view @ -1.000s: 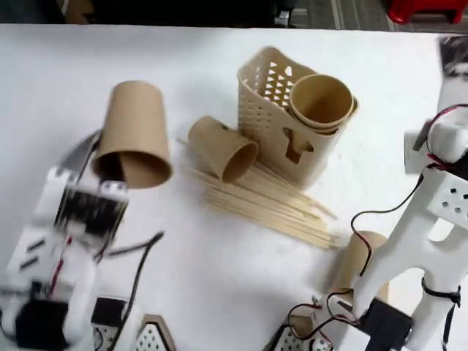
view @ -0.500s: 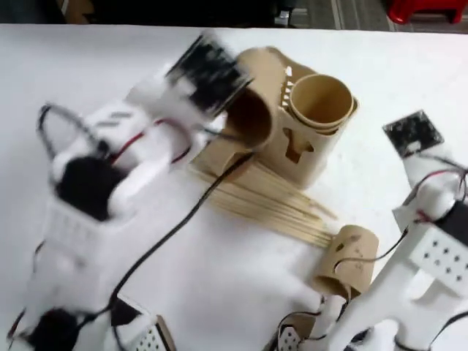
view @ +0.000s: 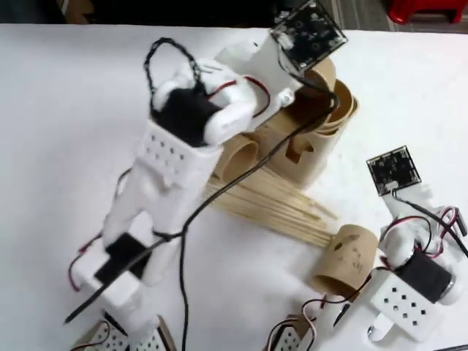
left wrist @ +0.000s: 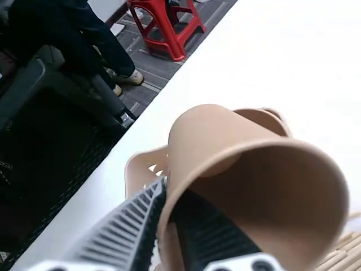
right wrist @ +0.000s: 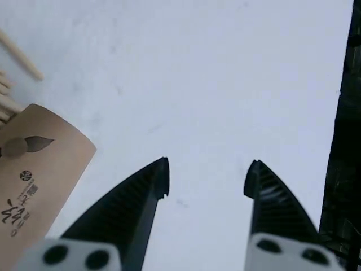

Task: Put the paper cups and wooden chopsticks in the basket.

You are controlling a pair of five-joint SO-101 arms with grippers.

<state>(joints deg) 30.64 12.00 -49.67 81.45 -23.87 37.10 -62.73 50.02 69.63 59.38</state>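
My left gripper is shut on the rim of a paper cup, one finger inside and one outside. It holds the cup tilted over the beige perforated basket, where two nested cups sit. A fourth cup lies on its side against the basket's left wall. Wooden chopsticks lie in a heap in front of the basket. A fifth cup lies on its side near the front right. My right gripper stands open just above the table beside that cup, not touching it.
The left arm stretches across the middle of the white table and crosses over the chopsticks' left end. The right arm's base sits at the front right. Past the table's far edge are a red stool and a dark floor.
The left arm swung from the table's near left up and across to the basket, carrying its cup. The right arm lowered toward the cup at the front right, which shifted slightly.
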